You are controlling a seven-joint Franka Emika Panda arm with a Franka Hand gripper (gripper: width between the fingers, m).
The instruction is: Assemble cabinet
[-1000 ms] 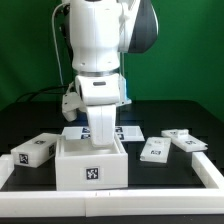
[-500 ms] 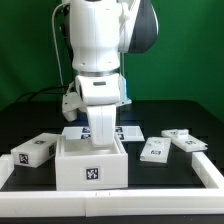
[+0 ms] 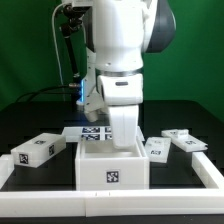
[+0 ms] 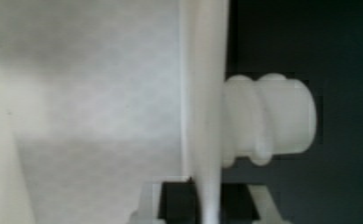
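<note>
No legible text (just tags (image 3: 112, 177) on cabinet (image 3: 90, 172))

Table (image 3: 45, 172): black top, white raised rim (image 3: 200, 190) along front and exterior view's right edge. We recorded cabinet (image 3: 110, 168) standing centre, near front rim. Marker board (image 3: 92, 133) lay flat just behind cabinet. Left drawer block (image 3: 35, 150) lay apart toward exterior view's left. Two right drawer blocks (image 3: 158, 151) (image 3: 186, 141) lay close together on exterior view's right.

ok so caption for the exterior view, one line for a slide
Franka arm reaching down to the white tagged cabinet, with loose tagged blocks lying on the black table on both sides.
</note>
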